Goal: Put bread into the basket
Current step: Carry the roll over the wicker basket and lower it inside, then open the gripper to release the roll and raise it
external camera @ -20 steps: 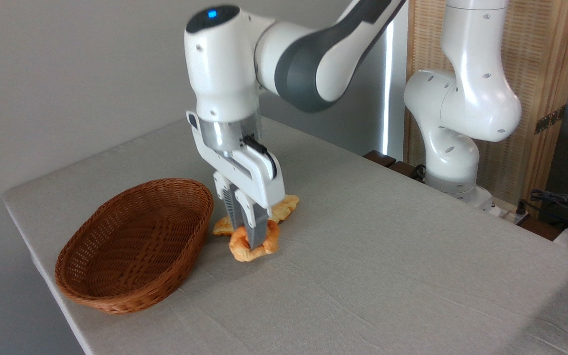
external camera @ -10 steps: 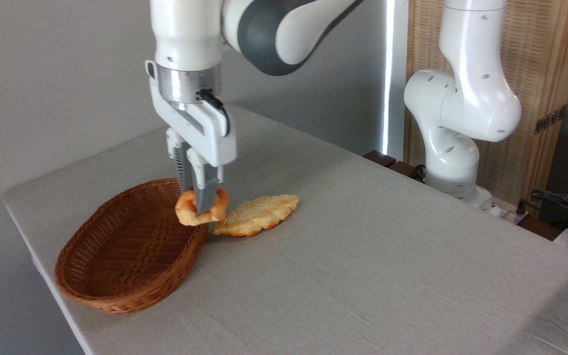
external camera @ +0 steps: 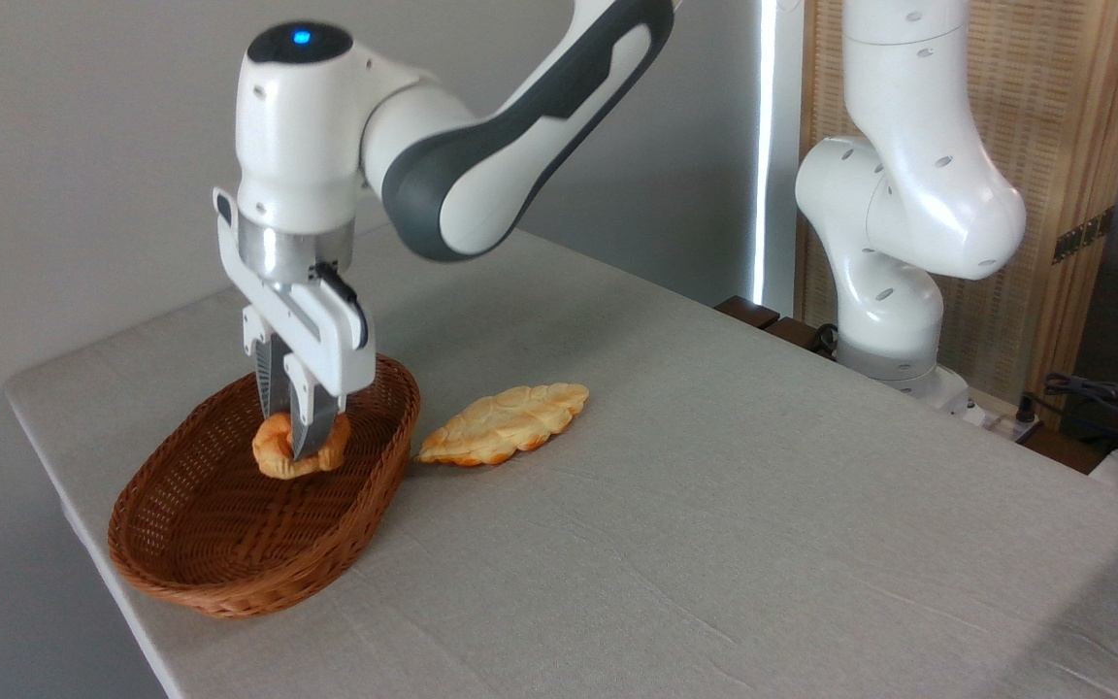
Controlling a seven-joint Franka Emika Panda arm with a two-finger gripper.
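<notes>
The bread (external camera: 278, 449), a small golden-orange knotted bun, hangs inside the oval brown wicker basket (external camera: 190, 544) at the table's left end. My gripper (external camera: 299, 445) points down at a slight tilt over the basket's far half and is shut on the bun. The near finger covers the bun's middle. Whether the bun touches the basket floor cannot be told.
A flat, paler leaf-shaped bread (external camera: 506, 424) lies on the grey tablecloth just right of the basket. The arm's white base (external camera: 894, 311) stands at the table's far right edge. Cables (external camera: 1102, 398) lie beyond it. The table's left edge runs close to the basket.
The gripper lifted the bun off the table beside the leaf-shaped bread, carried it left over the basket rim, and lowered it into the basket.
</notes>
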